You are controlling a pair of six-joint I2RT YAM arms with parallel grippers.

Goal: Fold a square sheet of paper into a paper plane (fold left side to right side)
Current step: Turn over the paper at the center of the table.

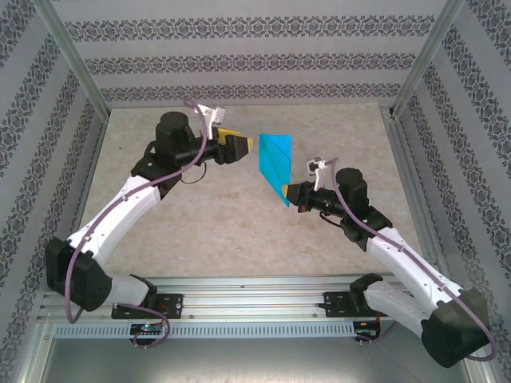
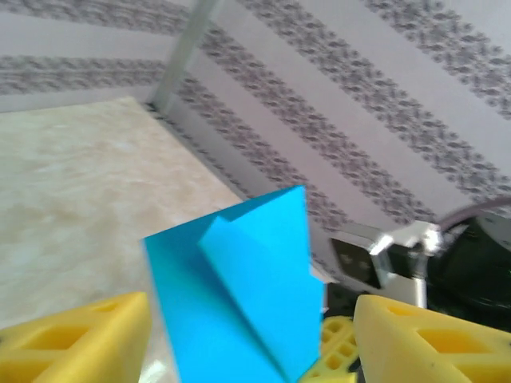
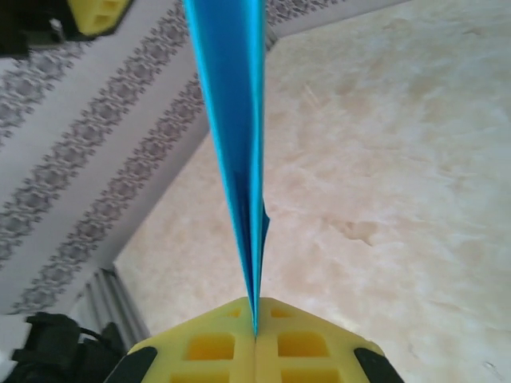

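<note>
L claw sat left of centre above the tabletop, tips pointing right toward the blue paper and close to its left edge in the top view. The L wrist cam added what the top view couldn't: the claw's two yellow fingers stood well apart, closed on nothing. The paper sat ahead of them w/ a diagonal flap folded over its face.

The paper hung mid-scene, upright and off the tabletop, its lower corner in the R claw. From above it read as a broad slanted shape. The R wrist cam caught it edge-on, a thin layered blade rising from the claw. In that cam the R claw's yellow pads were pressed together on the paper's bottom edge, no gap. One L-claw finger showed at that cam's top-left corner, apart from the paper.
</note>
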